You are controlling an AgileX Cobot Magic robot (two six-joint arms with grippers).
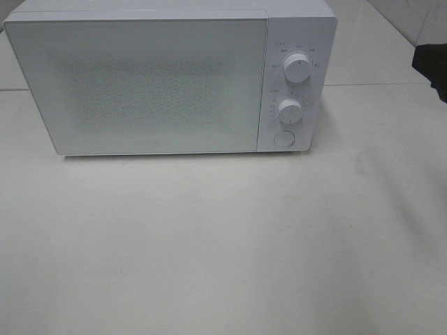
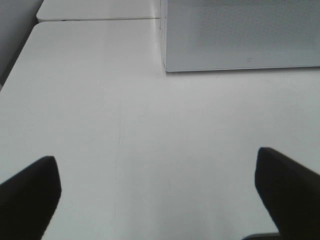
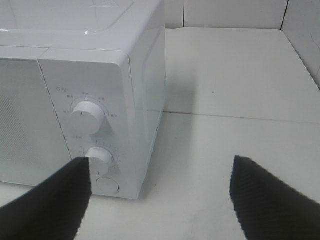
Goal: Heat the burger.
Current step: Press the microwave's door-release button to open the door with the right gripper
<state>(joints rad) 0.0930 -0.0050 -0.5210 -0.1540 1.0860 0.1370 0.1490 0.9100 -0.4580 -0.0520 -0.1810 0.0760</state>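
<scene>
The microwave door (image 1: 140,87) is closed, and its speckled window lets me see nothing of the inside. The marks around the two knobs (image 1: 298,68) are too small to read. My left fingers (image 2: 30,202) and right fingers (image 3: 50,207) run out of view, only their dark tips showing. At the far right a dark thing (image 1: 434,66) is cropped; I cannot tell what it is.

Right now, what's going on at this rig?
Nothing is being handled. A white microwave sits on the table with its door shut. The left gripper hangs open over bare table near the microwave's left front corner. The right gripper is open too, facing the control panel end. Neither touches anything. No burger shows in any view; whether one is inside, I can't tell.
</scene>
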